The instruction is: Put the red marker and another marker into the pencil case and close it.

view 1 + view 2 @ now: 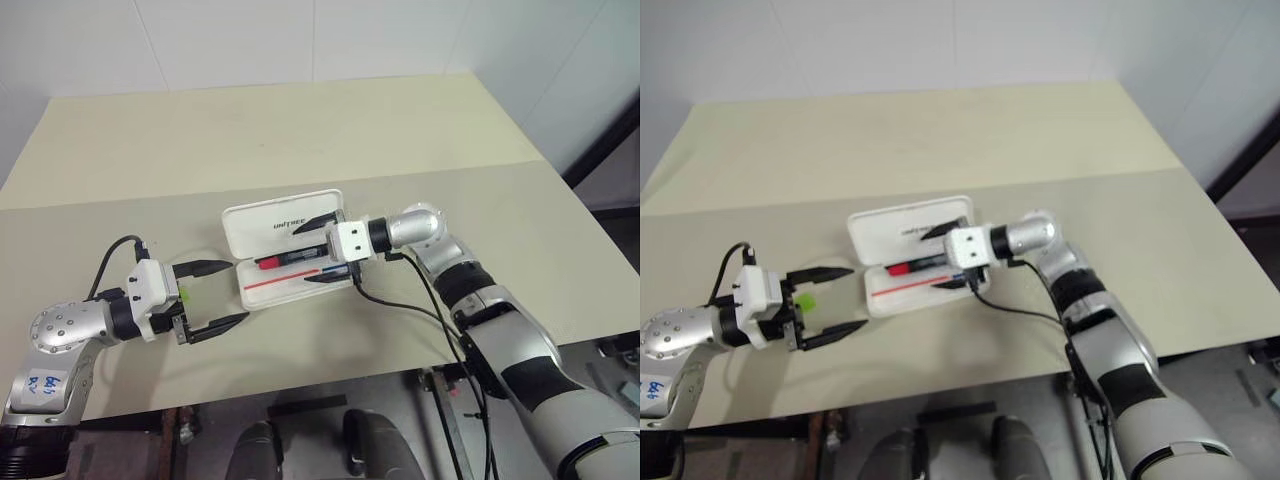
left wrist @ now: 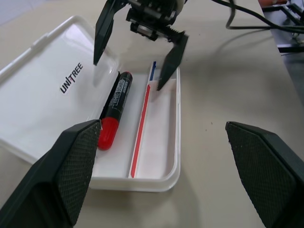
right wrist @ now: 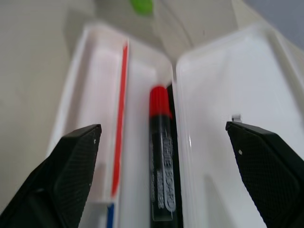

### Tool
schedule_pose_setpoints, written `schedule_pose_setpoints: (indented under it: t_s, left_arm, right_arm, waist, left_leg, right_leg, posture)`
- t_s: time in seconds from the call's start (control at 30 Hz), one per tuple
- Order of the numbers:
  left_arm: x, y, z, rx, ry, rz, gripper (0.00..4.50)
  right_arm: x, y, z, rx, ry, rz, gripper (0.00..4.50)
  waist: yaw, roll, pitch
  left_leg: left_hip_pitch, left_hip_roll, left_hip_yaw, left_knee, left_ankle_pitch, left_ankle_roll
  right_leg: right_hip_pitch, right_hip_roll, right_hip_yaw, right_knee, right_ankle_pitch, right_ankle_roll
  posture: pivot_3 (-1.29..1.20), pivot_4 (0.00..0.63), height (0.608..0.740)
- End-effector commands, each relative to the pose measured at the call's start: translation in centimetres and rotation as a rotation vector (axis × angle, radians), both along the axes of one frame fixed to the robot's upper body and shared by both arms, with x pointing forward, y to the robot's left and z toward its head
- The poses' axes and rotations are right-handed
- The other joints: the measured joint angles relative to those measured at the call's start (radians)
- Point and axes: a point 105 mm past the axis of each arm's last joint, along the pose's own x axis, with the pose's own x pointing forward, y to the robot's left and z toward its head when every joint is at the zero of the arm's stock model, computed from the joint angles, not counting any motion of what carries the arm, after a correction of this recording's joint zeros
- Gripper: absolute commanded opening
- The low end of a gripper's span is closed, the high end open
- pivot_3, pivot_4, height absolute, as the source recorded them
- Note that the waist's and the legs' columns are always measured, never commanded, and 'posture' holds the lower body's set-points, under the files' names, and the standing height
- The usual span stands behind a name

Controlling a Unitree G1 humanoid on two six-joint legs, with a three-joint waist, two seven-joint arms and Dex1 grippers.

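Red marker (image 2: 114,111) lying in the tray of the open pencil case (image 1: 290,222), beside the hinge, lid flat on the table (image 1: 300,130). Right gripper (image 1: 325,248) above the case's right end, fingers spread, empty. Light green marker (image 1: 185,294) on the table left of the case, between the spread fingers of the left gripper (image 1: 220,296).

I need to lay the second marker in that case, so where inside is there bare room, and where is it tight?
In the pencil case, the tray is bare between the red marker and the printed red stripe, and past the stripe to the outer wall. It is crowded at the far end, where the open right end effector hangs over the tray.
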Motion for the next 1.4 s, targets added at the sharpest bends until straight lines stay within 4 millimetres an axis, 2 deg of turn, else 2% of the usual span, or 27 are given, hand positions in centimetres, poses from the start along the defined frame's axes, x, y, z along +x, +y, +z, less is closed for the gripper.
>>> schedule_pose_setpoints:
  t_s: [0.03, 0.1, 0.23, 0.43, 0.53, 0.67, 0.77, 0.9, 1.03, 1.2, 1.3, 1.4]
  left_arm:
    - [-0.6, 0.7, 0.6, 0.018, -0.032, 0.021, 4.50]
    - [-0.8, 1.3, 0.5, 0.024, -0.032, 0.045, 4.50]
    - [-2.1, 4.7, 0.2, 0.035, -0.012, 0.181, 4.50]
    - [-4.1, 8.2, -0.4, 0.055, 0.044, 0.292, 4.50]
    - [-4.4, 9.3, -0.6, 0.061, 0.059, 0.321, 4.50]
    - [-4.3, 11.6, -1.8, 0.077, 0.116, 0.364, 4.50]
    - [-3.9, 12.3, -2.6, 0.082, 0.146, 0.366, 4.50]
    - [-2.2, 13.1, -4.0, 0.065, 0.186, 0.386, 4.50]
    - [-1.2, 13.0, -5.1, 0.055, 0.214, 0.382, 4.50]
    - [-0.3, 12.4, -7.4, -0.005, 0.287, 0.378, 4.50]
    - [-0.1, 12.1, -7.8, -0.035, 0.310, 0.366, 3.93]
    - [-0.1, 12.0, -7.9, -0.046, 0.314, 0.361, 2.91]
  right_arm:
    - [-2.3, -1.3, 2.2, 0.089, 0.112, 0.085, 4.47]
    - [-3.2, -2.1, 2.4, 0.097, 0.149, 0.086, 4.47]
    - [-4.7, -5.4, 2.6, 0.110, 0.215, 0.008, 4.47]
    - [-4.3, -8.5, 2.2, 0.108, 0.235, -0.141, 4.47]
    - [-4.3, -9.4, 1.7, 0.087, 0.238, -0.170, 4.47]
    - [-4.5, -10.1, 1.2, 0.085, 0.240, -0.196, 4.47]
    - [-4.6, -9.9, 1.2, 0.090, 0.233, -0.197, 4.47]
    - [-4.7, -9.7, 1.4, 0.097, 0.219, -0.208, 4.47]
    - [-4.7, -9.8, 1.6, 0.101, 0.211, -0.221, 4.47]
    - [-4.8, -10.1, 1.8, 0.103, 0.204, -0.241, 4.47]
    - [-4.9, -10.1, 2.0, 0.107, 0.198, -0.250, 4.50]
    - [-5.0, -10.1, 2.1, 0.108, 0.192, -0.255, 4.50]
  waist:
    - [0.003, 0.000, 0.000]
    - [0.004, 0.000, 0.000]
    - [0.005, 0.000, 0.000]
    - [-0.001, 0.000, 0.000]
    - [0.000, 0.000, 0.000]
    - [0.002, 0.000, 0.000]
    - [0.001, 0.000, 0.000]
    - [0.007, -0.001, 0.000]
    - [0.013, -0.001, -0.001]
    - [0.022, -0.001, -0.001]
    - [0.026, -0.001, -0.001]
    - [0.026, -0.001, -0.001]
  left_leg:
    - [0.000, 0.000, 0.000, 0.000, -0.001, 0.000]
    - [-0.001, 0.001, 0.000, 0.001, -0.001, 0.000]
    - [-0.001, 0.002, -0.001, 0.001, -0.003, -0.001]
    - [0.001, 0.001, 0.000, 0.001, -0.004, -0.003]
    - [0.002, 0.002, 0.000, 0.000, -0.004, -0.004]
    - [0.002, 0.003, 0.000, 0.000, -0.004, -0.005]
    - [0.001, 0.002, 0.000, 0.001, -0.004, -0.005]
    - [0.001, 0.002, 0.001, 0.001, -0.005, -0.005]
    - [0.001, 0.002, 0.001, 0.001, -0.005, -0.005]
    - [0.001, 0.002, 0.004, 0.001, -0.005, -0.005]
    - [0.002, 0.002, 0.005, 0.002, -0.005, -0.005]
    - [0.002, 0.002, 0.005, 0.003, -0.005, -0.005]
  right_leg:
    - [0.000, 0.000, -0.001, 0.000, 0.000, 0.000]
    - [0.000, -0.001, -0.001, -0.001, 0.000, 0.000]
    - [0.000, -0.003, -0.002, -0.002, -0.001, -0.001]
    - [-0.001, -0.003, -0.005, -0.003, -0.002, -0.005]
    - [-0.001, -0.002, -0.005, -0.003, -0.003, -0.007]
    - [-0.001, 0.000, -0.006, -0.004, -0.003, -0.008]
    - [-0.002, 0.000, -0.006, -0.004, -0.003, -0.008]
    - [-0.002, 0.001, -0.006, -0.004, -0.003, -0.008]
    - [-0.002, 0.002, -0.007, -0.002, -0.003, -0.008]
    - [-0.004, 0.003, -0.007, -0.001, -0.003, -0.008]
    - [-0.004, 0.003, -0.007, 0.000, -0.003, -0.008]
    - [-0.004, 0.002, -0.007, 0.000, -0.003, -0.007]
  posture:
    - [0.00, 0.150, 0.740]
    - [0.00, 0.150, 0.740]
    - [0.00, 0.150, 0.740]
    - [0.00, 0.150, 0.740]
    - [0.00, 0.150, 0.740]
    - [0.00, 0.150, 0.740]
    - [0.00, 0.150, 0.740]
    - [0.00, 0.150, 0.740]
    - [0.00, 0.150, 0.740]
    - [0.00, 0.150, 0.740]
    - [0.00, 0.150, 0.740]
    - [0.00, 0.150, 0.740]
